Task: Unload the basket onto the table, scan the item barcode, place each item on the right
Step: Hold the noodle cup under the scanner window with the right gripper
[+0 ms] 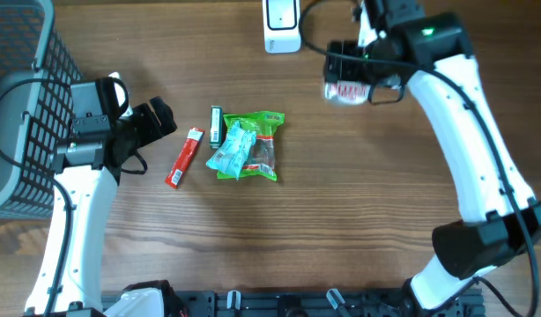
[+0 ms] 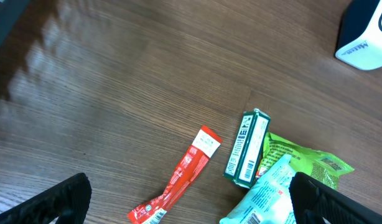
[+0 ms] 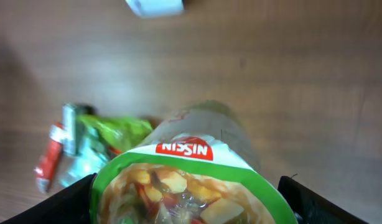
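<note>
1. The right fingers (image 3: 65,208) are spread wide and clamp the cup (image 3: 185,180), holding it just beside the scanner (image 1: 282,26). The cup's smooth, tapered wall could slip through this grip if the wrist tilts.
2. No barcode on the cup shows in any view. If it faces away from the scanner, the scan likely fails.
3. The left fingers (image 2: 60,199) gape wide and hold nothing, above the bench (image 2: 147,74) near the stick (image 2: 178,180). If they dropped, they could knock it.
</note>
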